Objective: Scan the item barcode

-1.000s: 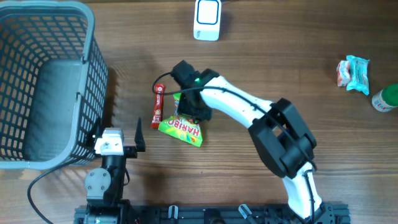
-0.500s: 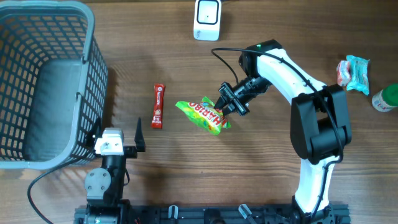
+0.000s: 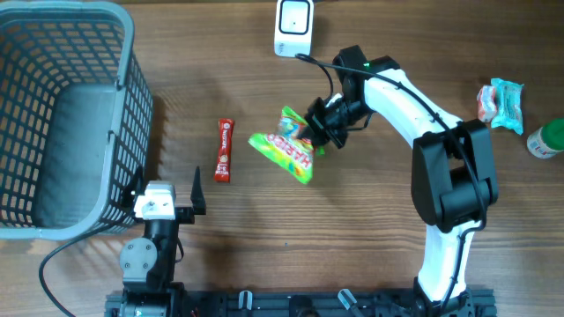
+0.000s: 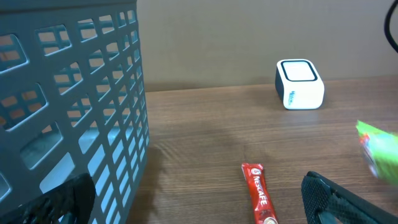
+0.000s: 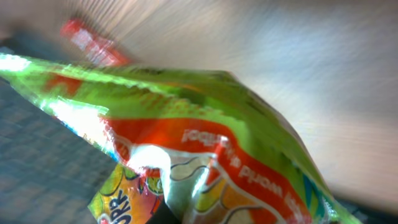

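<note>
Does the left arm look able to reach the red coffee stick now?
Probably yes: the red coffee stick lies close ahead of the left arm, its jaws open, with bare table between.

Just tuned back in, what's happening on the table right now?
The right gripper is shut on one end of the green Haribo bag, holding it near the white barcode scanner but not yet over it. The left gripper sits open and idle beside the grey basket. A red Nescafe stick lies untouched nearby.
</note>
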`<state>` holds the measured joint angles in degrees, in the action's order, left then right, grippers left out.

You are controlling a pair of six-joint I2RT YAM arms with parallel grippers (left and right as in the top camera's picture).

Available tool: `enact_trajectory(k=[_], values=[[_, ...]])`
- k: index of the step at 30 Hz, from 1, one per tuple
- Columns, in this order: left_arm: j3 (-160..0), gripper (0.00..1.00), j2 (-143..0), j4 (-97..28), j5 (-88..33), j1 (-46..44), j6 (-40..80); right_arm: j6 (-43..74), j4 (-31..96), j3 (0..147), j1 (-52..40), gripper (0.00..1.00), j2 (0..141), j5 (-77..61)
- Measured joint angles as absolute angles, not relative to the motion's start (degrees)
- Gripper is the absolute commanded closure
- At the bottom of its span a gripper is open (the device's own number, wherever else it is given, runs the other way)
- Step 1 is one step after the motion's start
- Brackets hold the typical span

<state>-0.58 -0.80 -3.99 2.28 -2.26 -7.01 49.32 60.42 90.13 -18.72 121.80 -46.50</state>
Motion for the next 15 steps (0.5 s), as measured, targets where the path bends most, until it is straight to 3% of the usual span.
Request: enact_trajectory(k=[1,2,4,8,11,15], values=[[-0.6,0.00,-0.8,-4.0,2.3,-2.3,-7.0,47.6,62.6,90.1,-18.7,0.05,121.8,-40.7],[-0.6,0.00,-0.8,-4.0,2.3,-2.3,-7.0,46.3,66.1,90.1,-18.7,0.00,121.8,-30.4],[-0.6,0.00,-0.8,-4.0,2.3,-2.3,-7.0,44.7,68.4,90.0,-18.6,0.00,121.8,-14.9],[-0.6,0.00,-0.8,-4.0,2.3,-2.3,-7.0,43.8,79.3,97.5,-18.9,0.01,121.6,-1.0],[-0.6,0.00,-0.8,-4.0,2.3,-2.3,-7.0,47.5,83.5,106.8,-22.8,0.00,119.7,4.8],[-0.6,0.00,-0.8,-4.0,2.3,-2.3,-7.0,54.3,78.7,104.6,-32.4,0.00,119.0,5.7]])
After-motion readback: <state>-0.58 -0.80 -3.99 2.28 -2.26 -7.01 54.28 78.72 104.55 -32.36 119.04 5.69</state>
